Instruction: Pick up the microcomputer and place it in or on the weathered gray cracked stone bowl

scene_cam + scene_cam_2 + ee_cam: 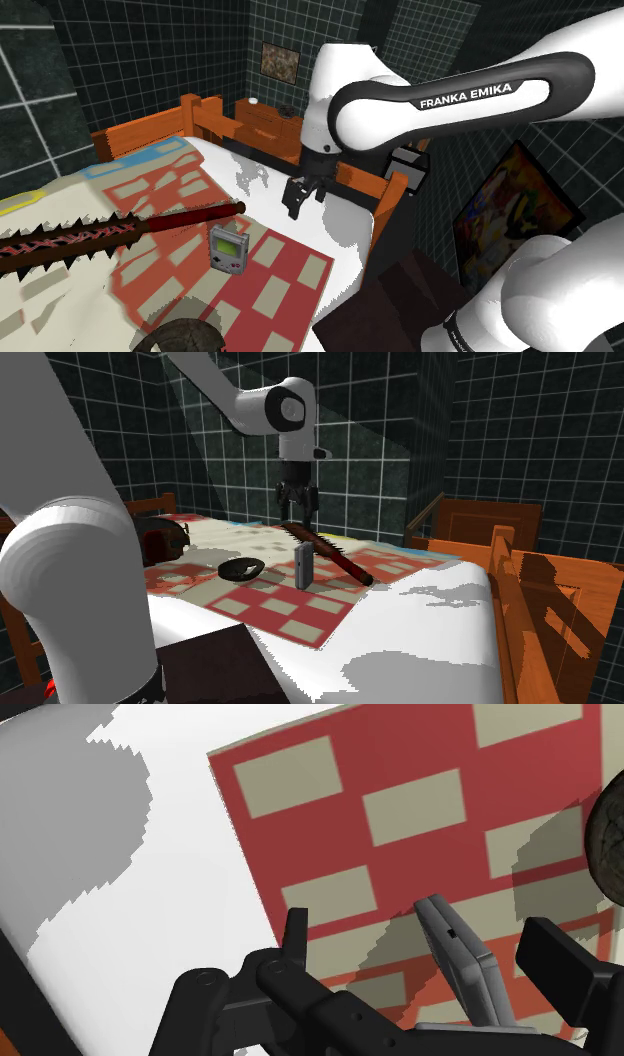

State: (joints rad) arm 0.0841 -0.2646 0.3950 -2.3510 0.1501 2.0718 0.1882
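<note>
The pincer (303, 193) hangs just above a bed with its two black fingers apart and nothing between them touching. In the wrist view the left fingertip (295, 932) and its mate frame the grey handheld computer (460, 962), which stands clear of both. In the shoulder view that computer (226, 247) stands upright at about 8 o'clock from the pincer, on a red quilt with beige squares (270, 290). The dark, rough bowl (188, 335) lies at 7 o'clock from the computer. From the second exterior view the bowl (242, 567) sits at 9 o'clock of the computer (304, 566), near but apart. A spiked club (120, 235) stretches across the quilt. A white sheet (340, 235) covers the rest of the bed, inside an orange wooden frame (215, 120). Dark tiled walls (150, 50) close the room, with a framed picture (280, 60) hung at 12 o'clock.
</note>
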